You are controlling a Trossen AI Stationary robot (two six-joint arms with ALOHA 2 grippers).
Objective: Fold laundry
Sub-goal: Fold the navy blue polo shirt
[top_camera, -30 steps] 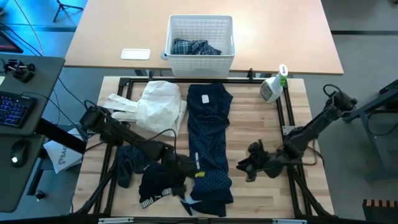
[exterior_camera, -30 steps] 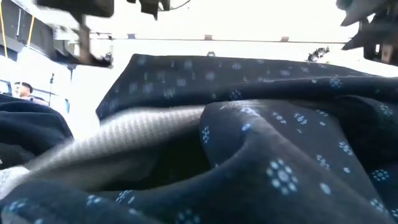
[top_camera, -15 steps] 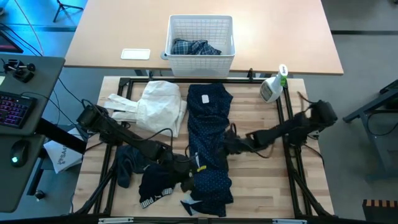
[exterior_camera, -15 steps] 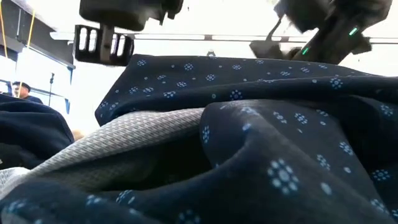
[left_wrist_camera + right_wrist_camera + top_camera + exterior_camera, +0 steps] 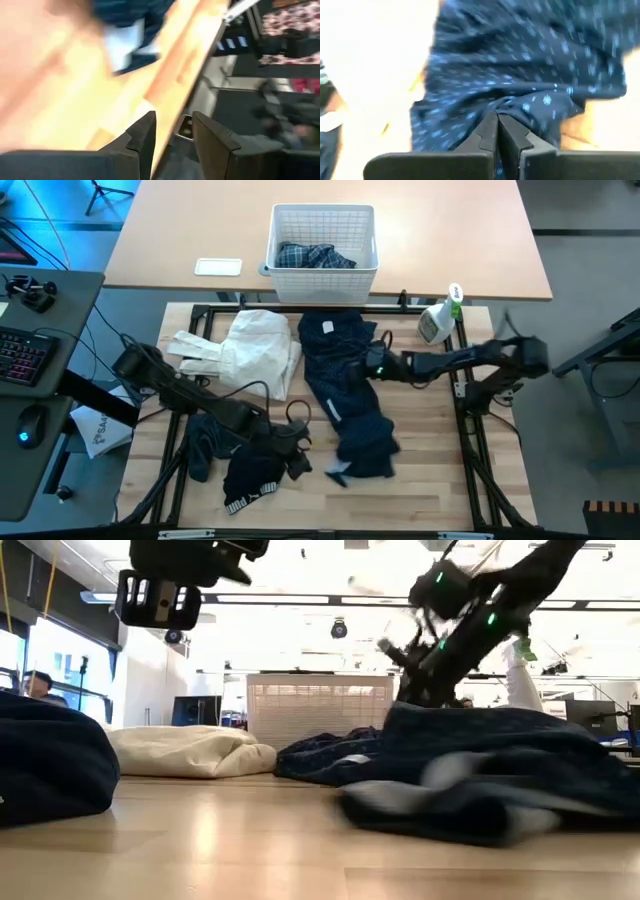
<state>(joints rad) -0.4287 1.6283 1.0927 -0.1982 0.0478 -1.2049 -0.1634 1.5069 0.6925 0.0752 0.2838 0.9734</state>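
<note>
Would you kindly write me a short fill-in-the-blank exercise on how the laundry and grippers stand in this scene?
1. The right gripper is shut on the ____ shirt.
2. The plaid shirt lies inside the white ____.
3. The cream garment lies on the dotted shirt's ____ in the high view.
4. The left gripper hangs with fingers ____, holding nothing.

Missing words: navy dotted; basket; left; apart

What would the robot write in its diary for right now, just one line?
step: folding navy shirt | right gripper: shut on navy shirt, upper part | left gripper: open, empty, by dark pieces | basket: plaid shirt inside
</note>
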